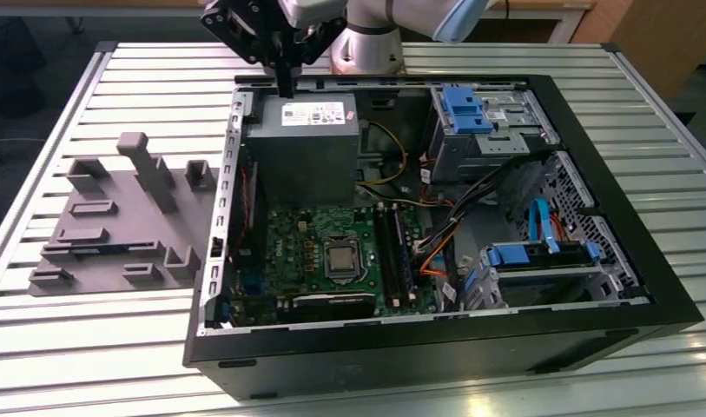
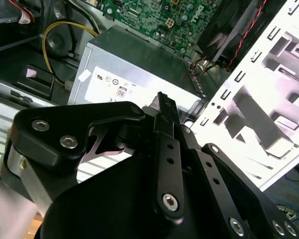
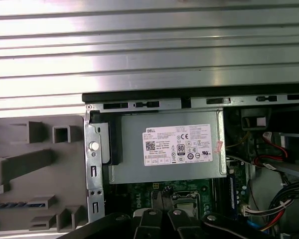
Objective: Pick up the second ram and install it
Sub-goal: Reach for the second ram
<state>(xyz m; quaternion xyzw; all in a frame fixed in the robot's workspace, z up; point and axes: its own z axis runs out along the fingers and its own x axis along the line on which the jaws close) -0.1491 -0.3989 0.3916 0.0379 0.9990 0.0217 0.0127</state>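
Since the second ram point(image 3: 10, 204) sits slotted in the grey fixture point(image 1: 123, 228), well apart from the power supply point(image 1: 300, 148) and probably staged for pickup, the gripper point(image 1: 286, 87) hangs over the power supply's rear edge, fingers pressed together, empty.

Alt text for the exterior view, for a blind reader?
The arm's black hand hangs near the grey metal power supply box inside an open black computer case lying on a slatted metal table; a grey plastic fixture sits at the exterior view's left.
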